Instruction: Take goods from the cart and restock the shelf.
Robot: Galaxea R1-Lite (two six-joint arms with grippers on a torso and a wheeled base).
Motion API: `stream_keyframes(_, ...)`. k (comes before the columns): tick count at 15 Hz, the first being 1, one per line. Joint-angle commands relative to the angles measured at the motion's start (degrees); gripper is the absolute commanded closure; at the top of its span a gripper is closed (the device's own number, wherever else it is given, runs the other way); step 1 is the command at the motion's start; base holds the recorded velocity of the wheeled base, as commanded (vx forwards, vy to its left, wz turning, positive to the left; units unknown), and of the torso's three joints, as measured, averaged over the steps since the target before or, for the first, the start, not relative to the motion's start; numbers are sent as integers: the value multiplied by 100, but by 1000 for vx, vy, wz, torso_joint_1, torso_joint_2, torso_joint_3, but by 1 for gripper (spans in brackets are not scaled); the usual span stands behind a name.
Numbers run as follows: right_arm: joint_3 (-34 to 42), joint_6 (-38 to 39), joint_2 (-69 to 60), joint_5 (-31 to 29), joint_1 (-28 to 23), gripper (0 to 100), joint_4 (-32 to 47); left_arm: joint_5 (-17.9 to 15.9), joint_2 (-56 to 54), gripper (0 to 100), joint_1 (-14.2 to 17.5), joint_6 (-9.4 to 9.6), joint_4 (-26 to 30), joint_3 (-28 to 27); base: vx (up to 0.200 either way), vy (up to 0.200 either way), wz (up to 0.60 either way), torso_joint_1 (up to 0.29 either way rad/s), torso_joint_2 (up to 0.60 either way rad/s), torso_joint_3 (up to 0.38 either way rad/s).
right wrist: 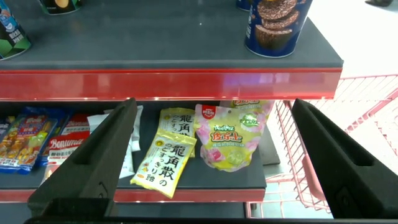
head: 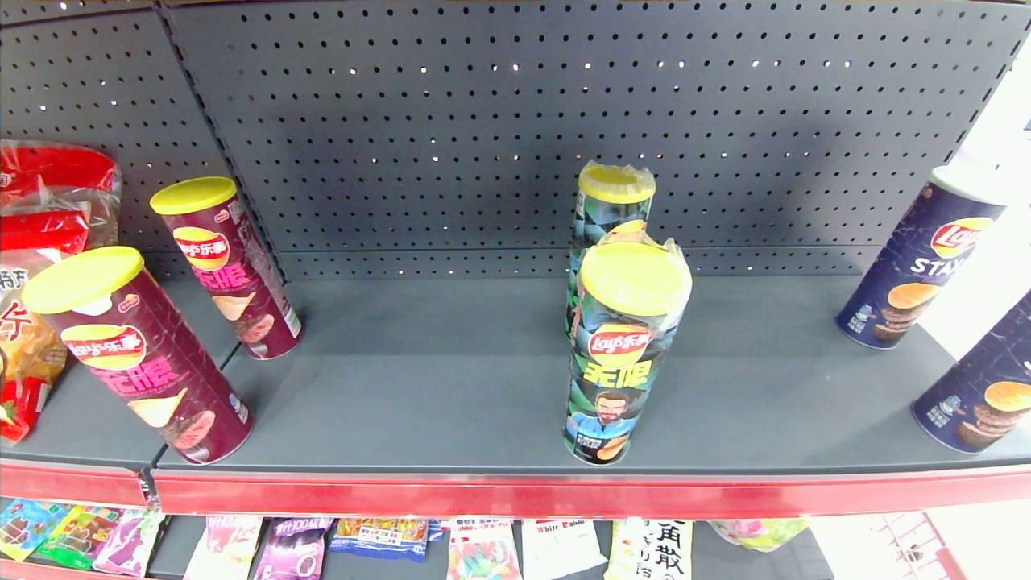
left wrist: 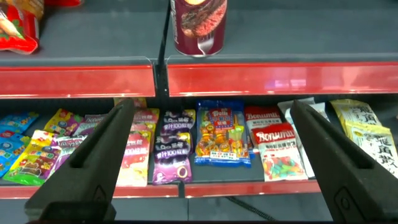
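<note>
The left gripper [left wrist: 211,124] and right gripper [right wrist: 214,124] hang spread wide and empty just before the red-lipped shelf [head: 451,387], whose grey board carries two green chip cans [head: 624,354] mid-board, maroon cans [head: 141,354] leftward and blue cans [head: 918,258] rightward, with the red wire cart [right wrist: 367,134] beside its right end.

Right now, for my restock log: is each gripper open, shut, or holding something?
Left gripper: open, holding nothing.
Right gripper: open, holding nothing.
</note>
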Motion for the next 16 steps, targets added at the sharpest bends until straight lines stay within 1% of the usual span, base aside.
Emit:
stream_keyframes(1, 2, -4, 4, -2, 0, 0, -5, 1, -282, 0, 252, -4, -4, 1, 0, 0, 0, 0, 0, 0)
stream_keyframes(6, 2, -4, 4, -2, 0, 0, 3, 1, -388, 0, 199, -4, -4, 1, 0, 0, 0, 0, 0, 0)
stream_keyframes(16, 2, -13, 4, -10, 0, 0, 3, 1, -388, 0, 199, -4, 5, 1, 0, 0, 0, 0, 0, 0)
